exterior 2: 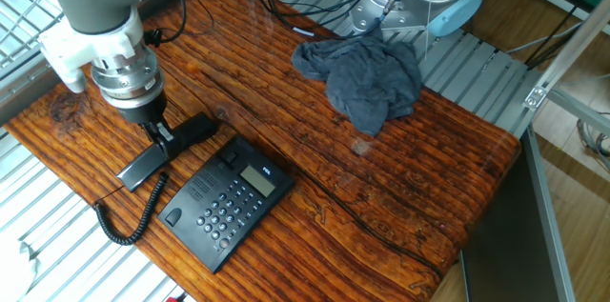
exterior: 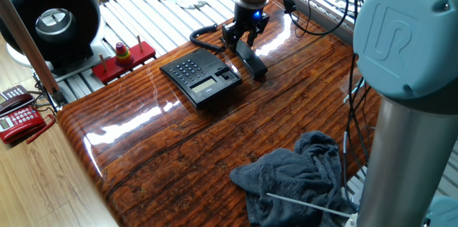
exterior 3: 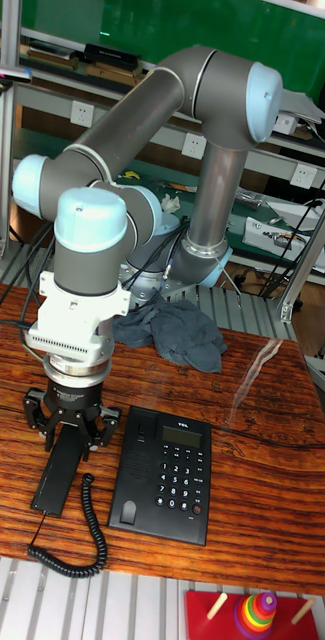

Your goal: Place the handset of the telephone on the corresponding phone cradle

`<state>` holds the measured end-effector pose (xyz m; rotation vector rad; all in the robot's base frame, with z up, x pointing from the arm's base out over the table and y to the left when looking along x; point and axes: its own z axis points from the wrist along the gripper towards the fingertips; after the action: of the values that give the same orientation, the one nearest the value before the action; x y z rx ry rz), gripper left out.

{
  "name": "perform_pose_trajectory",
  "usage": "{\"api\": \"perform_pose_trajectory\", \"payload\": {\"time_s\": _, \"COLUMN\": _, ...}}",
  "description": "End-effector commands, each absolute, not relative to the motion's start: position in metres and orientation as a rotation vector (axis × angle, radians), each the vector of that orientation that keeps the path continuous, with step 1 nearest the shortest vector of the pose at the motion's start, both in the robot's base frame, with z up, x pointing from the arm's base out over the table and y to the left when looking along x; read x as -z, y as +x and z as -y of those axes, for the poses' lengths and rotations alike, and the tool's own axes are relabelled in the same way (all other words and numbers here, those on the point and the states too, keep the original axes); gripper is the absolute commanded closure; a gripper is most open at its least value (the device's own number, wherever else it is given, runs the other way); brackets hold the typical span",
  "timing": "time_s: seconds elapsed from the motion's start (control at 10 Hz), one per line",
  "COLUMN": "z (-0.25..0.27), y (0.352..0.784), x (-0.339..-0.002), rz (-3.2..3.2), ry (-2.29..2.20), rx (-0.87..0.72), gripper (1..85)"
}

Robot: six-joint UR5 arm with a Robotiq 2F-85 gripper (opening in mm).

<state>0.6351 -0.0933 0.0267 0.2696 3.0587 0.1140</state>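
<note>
A glossy wood-grain desk stood on pale wooden flooring, ribbed metal slats along its edges, with a green wall and white sockets behind.
</note>
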Motion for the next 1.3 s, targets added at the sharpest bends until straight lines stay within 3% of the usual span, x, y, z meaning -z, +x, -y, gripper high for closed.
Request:
{"api": "perform_pose_trajectory", "payload": {"time_s": 0.0, "z": 0.093, "y": 0.639, "x": -0.024, "rz": -3.047, "ry": 0.27, "rx": -0.128, "gripper": 30.7}}
{"api": "perform_pose_trajectory", "payload": {"time_s": 0.7, "z": 0.087, "y": 0.644, "x": -0.017, "rz": -3.028, "ry": 0.257, "rx": -0.161, "gripper": 30.7}}
{"api": "perform_pose_trajectory", "payload": {"time_s": 1.2, "z": 0.1, "y": 0.627, "x": -0.017, "rz": -3.099, "ry": 0.267, "rx": -0.084, "gripper": 33.7}}
